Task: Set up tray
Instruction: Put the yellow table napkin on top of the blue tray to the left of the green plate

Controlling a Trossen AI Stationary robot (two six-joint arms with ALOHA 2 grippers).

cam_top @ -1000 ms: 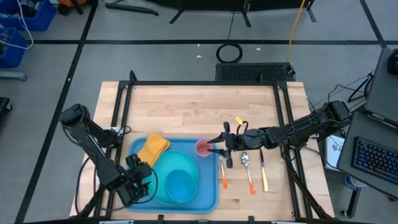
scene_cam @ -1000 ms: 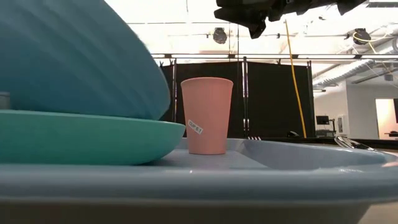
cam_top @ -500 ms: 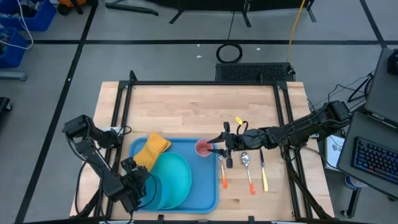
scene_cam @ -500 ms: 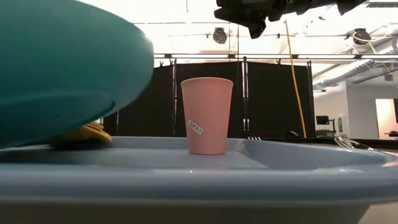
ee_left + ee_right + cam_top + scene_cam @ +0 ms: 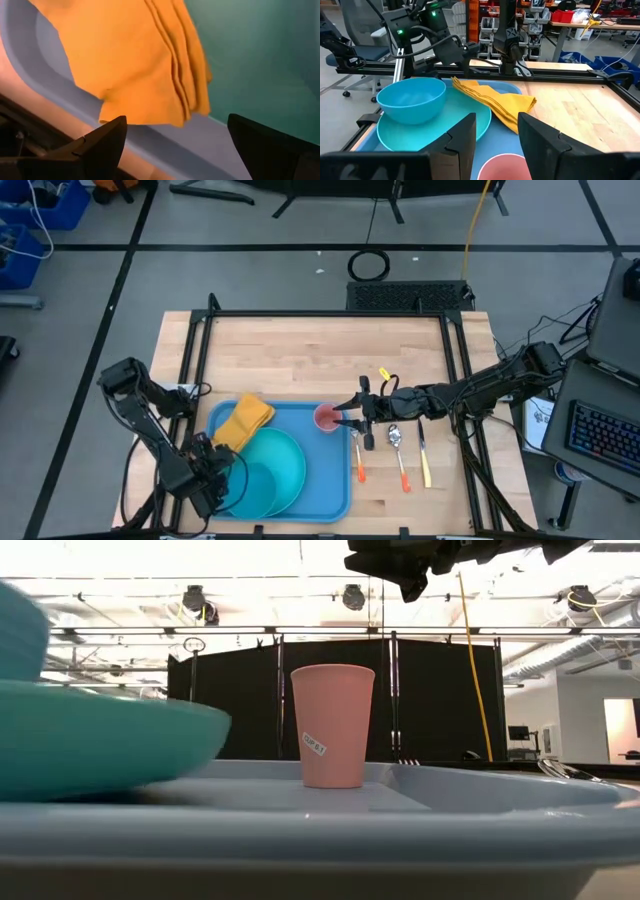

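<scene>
Tray (image 5: pixel 335 498) sat on the near half of the wooden desk (image 5: pixel 300 360), closer to the left side, and it was already fairly loaded: a teal plate (image 5: pixel 270 475) with a small blue bowl (image 5: pixel 412 99) on it, a folded yellow cloth (image 5: pixel 246 418) at the far-left corner, and a pink cup (image 5: pixel 326 418) standing upright at the far-right corner. Left hand (image 5: pixel 205 480) hung at the tray's near-left edge, right by the plate, fingers spread wide and holding nothing as far as I could see. Right hand (image 5: pixel 352 416) hovered well above the cup with its fingers part-way apart, not gripping anything; from its wrist camera the cup's rim showed between and below the two fingers. Three pieces of cutlery (image 5: pixel 398 452) with coloured handles lay on the bare desk just right of the tray, so I'd guess those were not yet placed. What worried me: the right hand was above that tall light cup, so a careless move down could clip it and knock it over onto the plate or off the rim. On the other side, the left hand was crowding the plate's edge, so a careless lift could tip the plate and slide the bowl off. The cloth overlapped the plate's edge too, so it might snag.
</scene>
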